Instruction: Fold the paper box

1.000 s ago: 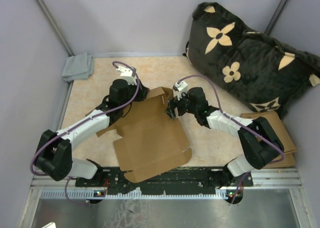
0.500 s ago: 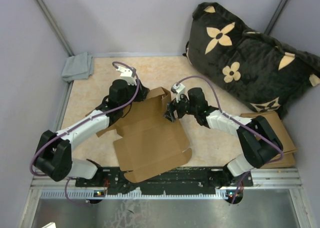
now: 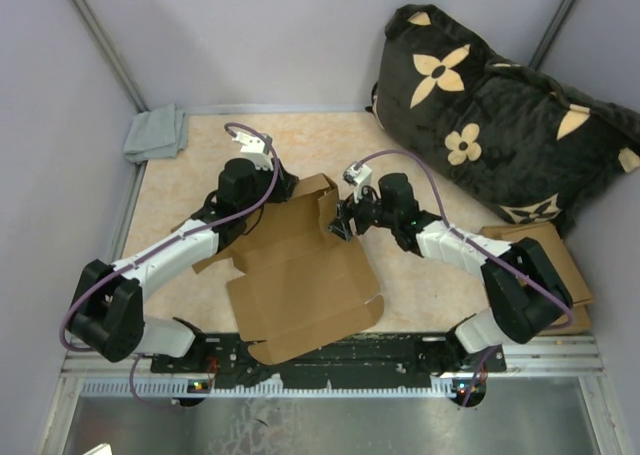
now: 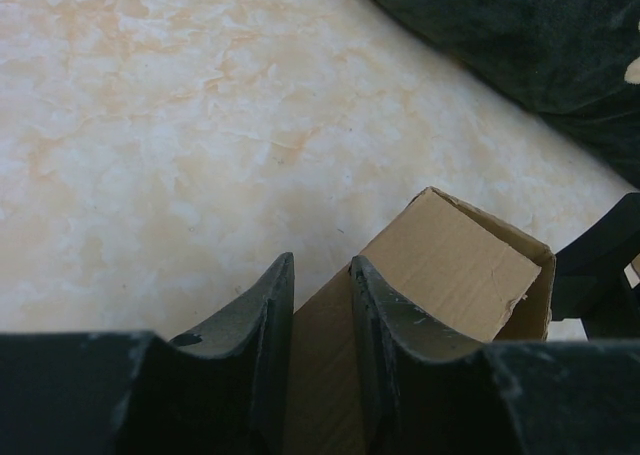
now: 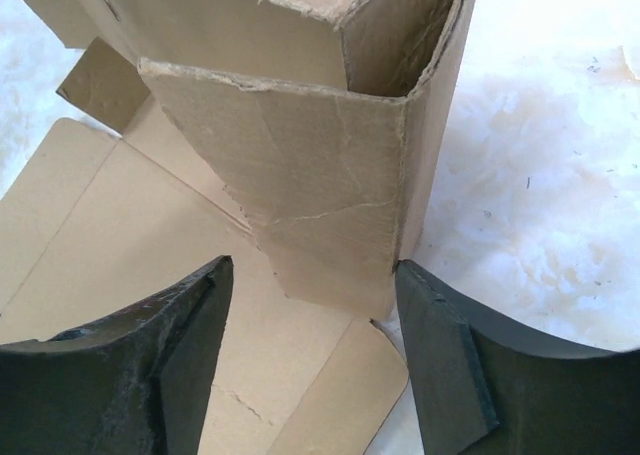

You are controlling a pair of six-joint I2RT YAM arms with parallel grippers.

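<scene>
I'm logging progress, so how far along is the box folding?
Done: the far end of the box stands up as a corner. In hand: the left gripper pinches that raised wall, while the right gripper is open around its corner flap. Left: the near part lies flat, unfolded.

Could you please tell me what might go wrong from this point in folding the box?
The left end effector pinches only the upright wall of the paper box near its edge; it could slip free and let the wall drop. The open right end effector straddles a creased, ragged corner flap; closing there might crush or tear it.
</scene>
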